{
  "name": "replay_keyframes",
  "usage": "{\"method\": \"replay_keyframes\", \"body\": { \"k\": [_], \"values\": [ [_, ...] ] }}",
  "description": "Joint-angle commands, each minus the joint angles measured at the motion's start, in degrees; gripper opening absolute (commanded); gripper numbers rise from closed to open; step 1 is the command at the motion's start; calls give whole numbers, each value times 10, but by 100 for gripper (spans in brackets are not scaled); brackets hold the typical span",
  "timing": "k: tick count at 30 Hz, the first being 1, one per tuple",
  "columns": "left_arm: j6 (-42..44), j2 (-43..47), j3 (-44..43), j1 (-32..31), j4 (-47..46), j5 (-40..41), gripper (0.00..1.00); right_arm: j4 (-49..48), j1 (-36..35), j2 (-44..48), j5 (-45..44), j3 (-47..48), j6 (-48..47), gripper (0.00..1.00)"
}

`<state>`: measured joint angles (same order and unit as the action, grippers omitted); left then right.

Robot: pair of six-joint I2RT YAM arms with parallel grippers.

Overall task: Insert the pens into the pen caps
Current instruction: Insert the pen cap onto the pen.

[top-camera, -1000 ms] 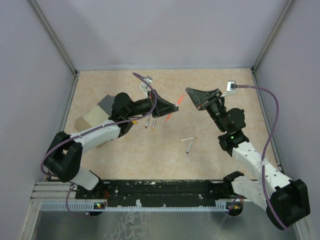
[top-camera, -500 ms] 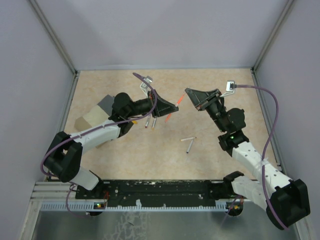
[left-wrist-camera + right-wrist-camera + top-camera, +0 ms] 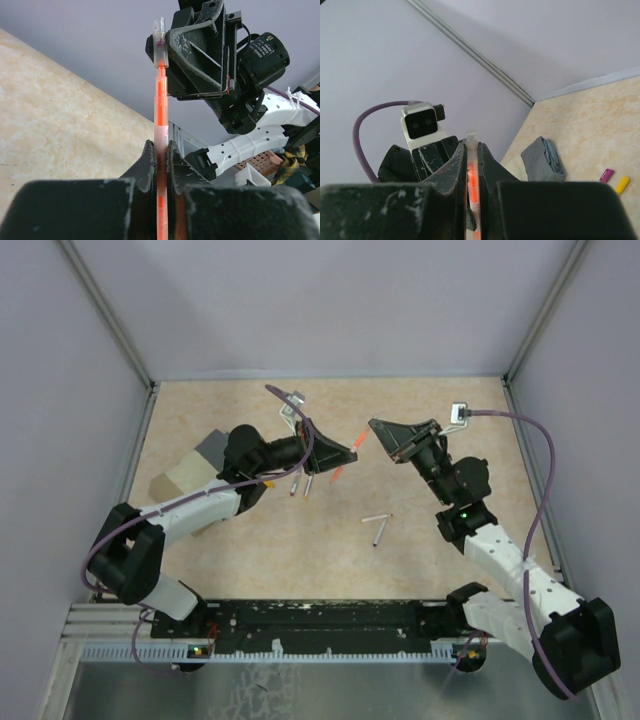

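Note:
My left gripper (image 3: pixel 160 146) is shut on an orange pen (image 3: pixel 160 102), which sticks up out of its fingers. The pen's tip sits in the mouth of a translucent pen cap (image 3: pixel 159 42). That cap is pinched in my right gripper (image 3: pixel 471 146), which is shut on it, with the orange pen (image 3: pixel 472 177) glowing between the fingers. From above, the left gripper (image 3: pixel 344 453) and the right gripper (image 3: pixel 379 431) face each other above the middle of the table, with the orange pen (image 3: pixel 337 475) spanning the gap. Several other pens (image 3: pixel 376 519) lie on the table.
A beige box (image 3: pixel 185 478) with a folded grey cloth (image 3: pixel 212 448) stands under the left arm. Two pens (image 3: pixel 307 486) lie just below the left gripper. A magenta cap (image 3: pixel 606 175) and a yellow cap (image 3: pixel 622 184) lie on the table near the box. Grey walls close in the table.
The right gripper has crept very slightly left toward the left gripper. Both grips are unchanged.

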<state>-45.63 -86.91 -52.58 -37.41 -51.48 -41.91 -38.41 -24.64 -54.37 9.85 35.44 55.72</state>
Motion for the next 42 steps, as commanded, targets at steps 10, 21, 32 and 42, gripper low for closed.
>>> {"method": "replay_keyframes", "body": {
  "k": [10,21,32,42],
  "values": [
    [1,-10,-22,-4,-23,0,0,-52,-7,2,16,-9,2,0],
    [-8,-16,-33,-4,-34,9,0,-94,-20,-13,42,-27,-2,0],
    [-4,-15,-37,-4,-32,11,0,-91,-32,-2,42,-33,-35,14],
    [3,-7,-34,-4,-24,14,0,-26,-32,41,13,-41,-60,41]
  ]
}}
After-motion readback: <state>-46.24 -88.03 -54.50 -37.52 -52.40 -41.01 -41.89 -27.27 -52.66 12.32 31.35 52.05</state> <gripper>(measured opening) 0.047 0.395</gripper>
